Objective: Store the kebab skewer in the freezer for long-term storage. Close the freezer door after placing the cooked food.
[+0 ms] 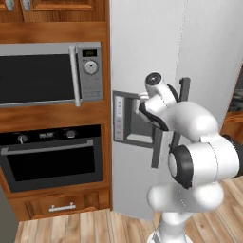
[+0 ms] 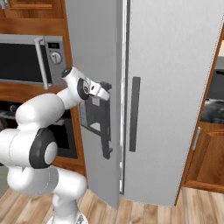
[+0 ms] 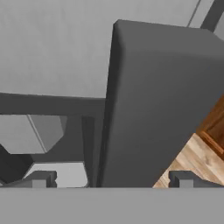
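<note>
The freezer door [image 1: 142,57] is tall and pale grey, with a recessed dispenser panel [image 1: 127,121] and a dark vertical bar handle [image 2: 106,131]. My gripper [image 2: 104,89] is up at the top of that handle. In the hand view the handle [image 3: 157,109] fills the space between my two fingertips [image 3: 41,179], and the gripper [image 3: 111,180] is open, with the jaws wide on either side of the bar and not pressing on it. The door hides the inside of the freezer. The kebab skewer is out of view.
Left of the fridge a wooden cabinet wall holds a microwave [image 1: 47,73] above a wall oven [image 1: 52,159]. The plain fridge door [image 2: 175,87] with its own handle [image 2: 134,113] is to the right, then wooden cabinets [image 2: 210,148]. The floor is wood planks [image 1: 95,228].
</note>
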Motion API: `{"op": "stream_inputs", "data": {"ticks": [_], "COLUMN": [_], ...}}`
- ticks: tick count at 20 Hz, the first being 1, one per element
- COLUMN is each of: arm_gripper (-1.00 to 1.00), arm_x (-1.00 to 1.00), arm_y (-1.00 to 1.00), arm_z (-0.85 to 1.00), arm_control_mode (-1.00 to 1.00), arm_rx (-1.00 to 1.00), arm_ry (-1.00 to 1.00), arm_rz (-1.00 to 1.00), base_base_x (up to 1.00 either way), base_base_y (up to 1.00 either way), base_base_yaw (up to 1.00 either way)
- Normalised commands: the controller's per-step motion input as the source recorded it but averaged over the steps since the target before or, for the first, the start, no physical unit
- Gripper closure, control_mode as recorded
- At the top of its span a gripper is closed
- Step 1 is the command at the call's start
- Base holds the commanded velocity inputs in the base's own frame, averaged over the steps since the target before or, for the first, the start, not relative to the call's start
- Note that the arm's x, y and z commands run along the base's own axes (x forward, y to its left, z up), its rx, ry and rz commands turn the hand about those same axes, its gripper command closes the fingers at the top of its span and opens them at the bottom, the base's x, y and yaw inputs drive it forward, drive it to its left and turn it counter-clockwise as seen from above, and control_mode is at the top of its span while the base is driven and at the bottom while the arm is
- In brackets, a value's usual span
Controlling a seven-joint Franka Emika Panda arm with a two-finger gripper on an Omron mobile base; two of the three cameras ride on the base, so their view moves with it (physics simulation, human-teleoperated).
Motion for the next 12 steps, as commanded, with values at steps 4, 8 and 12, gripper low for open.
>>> {"op": "stream_inputs", "data": {"ticks": [4, 8, 12], "arm_gripper": [-1.00, -1.00, -1.00], "arm_x": [0.51, 0.48, 0.29], "arm_y": [-0.47, -0.61, -0.47], "arm_z": [0.00, 0.00, 0.00], "arm_control_mode": [-1.00, -1.00, -1.00], "arm_rx": [0.14, 0.15, 0.14], "arm_ry": [0.00, 0.00, 0.00], "arm_rz": [0.10, 0.11, 0.11], "base_base_x": [0.00, 0.00, 0.00], "base_base_y": [0.00, 0.00, 0.00], "base_base_yaw": [0.00, 0.00, 0.00]}}
